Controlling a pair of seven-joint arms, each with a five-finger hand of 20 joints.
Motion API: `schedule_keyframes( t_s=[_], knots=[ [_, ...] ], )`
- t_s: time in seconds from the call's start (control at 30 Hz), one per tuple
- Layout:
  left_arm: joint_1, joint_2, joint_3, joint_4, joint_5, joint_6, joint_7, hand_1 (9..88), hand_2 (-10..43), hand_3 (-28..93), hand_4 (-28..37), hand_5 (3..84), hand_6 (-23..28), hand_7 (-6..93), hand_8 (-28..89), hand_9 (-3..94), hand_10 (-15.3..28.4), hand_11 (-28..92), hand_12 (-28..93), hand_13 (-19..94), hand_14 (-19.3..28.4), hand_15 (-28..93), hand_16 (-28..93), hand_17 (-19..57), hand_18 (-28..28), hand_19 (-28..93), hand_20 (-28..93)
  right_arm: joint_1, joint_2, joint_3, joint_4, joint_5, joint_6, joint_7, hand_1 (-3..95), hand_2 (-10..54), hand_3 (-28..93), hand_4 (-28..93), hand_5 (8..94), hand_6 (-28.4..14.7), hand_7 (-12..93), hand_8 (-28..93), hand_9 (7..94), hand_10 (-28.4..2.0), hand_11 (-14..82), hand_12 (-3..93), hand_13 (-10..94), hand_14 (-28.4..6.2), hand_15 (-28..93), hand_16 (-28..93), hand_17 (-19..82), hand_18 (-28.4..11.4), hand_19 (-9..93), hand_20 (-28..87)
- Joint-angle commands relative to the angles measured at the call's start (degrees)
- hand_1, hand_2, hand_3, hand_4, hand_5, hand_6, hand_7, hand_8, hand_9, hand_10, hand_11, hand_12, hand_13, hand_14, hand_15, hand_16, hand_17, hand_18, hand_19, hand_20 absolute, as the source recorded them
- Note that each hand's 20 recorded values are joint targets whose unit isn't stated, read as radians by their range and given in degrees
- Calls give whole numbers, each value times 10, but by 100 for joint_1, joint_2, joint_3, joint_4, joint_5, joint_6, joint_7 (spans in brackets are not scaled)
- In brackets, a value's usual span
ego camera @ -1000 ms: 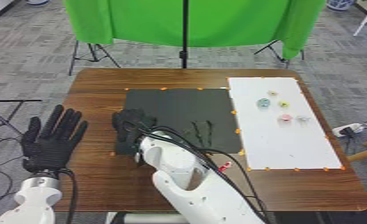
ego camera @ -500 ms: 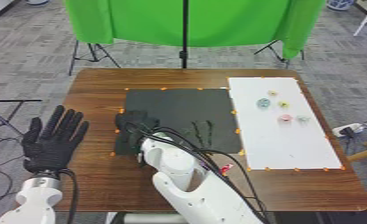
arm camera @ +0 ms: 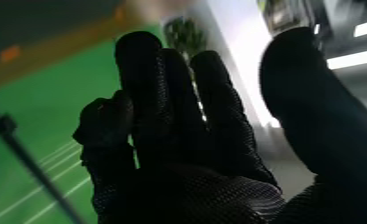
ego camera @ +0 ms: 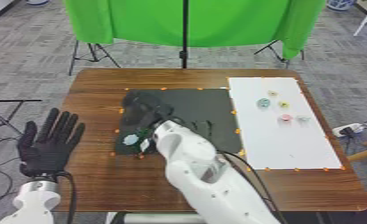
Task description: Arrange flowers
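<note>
My right hand [ego camera: 146,109] is over the upper left part of the black mat [ego camera: 193,100], blurred. Seen from the right wrist, the hand [arm camera: 193,165] is open, fingers mostly extended and the thumb apart. One pale flower [ego camera: 131,140] with green leaves lies at the mat's lower left, nearer than the hand. Dark stems [ego camera: 202,131] lie right of the forearm. On the white board [ego camera: 286,145] are small blue [ego camera: 264,103], yellow [ego camera: 283,104], pink [ego camera: 285,118] and pale [ego camera: 304,119] blossoms. My left hand [ego camera: 46,150] is open at the table's left edge.
Orange tape marks [ego camera: 237,131] line the mat and board. The brown table [ego camera: 108,185] surrounds both. Beyond its far edge hangs a green cloth [ego camera: 135,22] with a black stand [ego camera: 185,52] in front.
My right hand has risen, and the pale flower has come into sight. The forearm now covers the red item. The left arm has barely shifted.
</note>
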Motion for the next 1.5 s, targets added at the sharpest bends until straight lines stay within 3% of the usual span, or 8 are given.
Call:
schedule_keyframes(
  t_s=[0.03,0.4,0.7,1.0,1.13,1.2,1.3,1.5],
  knots=[
    [409,-150,-189,-156,80,-199,108,281,123,745,-283,453,100,86,-82,396,162,150,97,288,157,287,-58,-66,130,312,113,-575,2173,1729,-917,264,412,817,357,-95,841,-278,513,-68,163,-128,514,-199,164,150,517,-171,632,163,296,-238,861,415],
    [528,-137,-312,-207,87,-233,202,287,112,746,-283,450,98,85,-82,395,163,148,98,288,158,291,-60,-66,130,310,112,-2204,3168,3854,-1061,128,6,1323,392,-95,856,-282,468,-63,168,-132,416,-180,124,133,353,-179,331,119,195,-223,716,304],
    [518,-149,-261,-226,25,-132,182,308,90,744,-283,451,100,88,-81,396,161,153,100,289,157,295,-61,-67,131,314,115,-2347,3042,3973,-884,-46,-367,1078,470,-95,843,-283,492,-37,178,-144,476,-127,151,132,460,-134,372,146,242,-219,766,318],
    [494,-181,-224,-242,12,18,73,317,82,743,-283,453,102,91,-82,398,162,162,102,289,156,303,-63,-67,131,320,115,-2276,2992,3692,-643,-10,-124,1079,518,-95,766,-283,493,-28,179,-143,477,-122,140,129,511,-121,467,166,267,-221,831,350],
    [535,-205,-242,-242,-1,26,52,320,79,741,-283,451,103,91,-82,397,161,164,102,291,154,307,-65,-67,131,322,115,-2273,2951,3547,-493,-25,165,1177,539,-95,743,-283,596,-6,242,-168,591,-126,217,159,543,-124,642,194,280,-215,863,376],
    [529,-212,-232,-242,3,6,39,321,78,741,-283,451,103,92,-82,397,161,165,102,291,155,308,-66,-67,132,323,115,-2273,2934,3580,-509,71,-148,1136,566,-95,703,-283,655,6,277,-129,670,-121,230,188,583,-113,631,290,289,-211,862,382],
    [527,-218,-216,-247,-6,-29,20,324,76,740,-283,452,103,93,-82,397,160,167,102,291,155,309,-67,-67,132,324,115,-2325,2952,3577,-528,76,-111,1099,617,-95,667,-283,694,4,328,-49,782,-106,116,346,623,-97,602,362,293,-211,855,393],
    [589,-222,-235,-275,-44,-30,46,322,80,738,-283,453,103,95,-83,398,162,169,101,292,155,309,-69,-68,133,326,114,-2384,2997,3627,-929,146,339,1038,640,-95,676,-283,738,1,444,-18,844,-106,149,424,666,-89,571,395,309,-215,853,403]
  ],
)
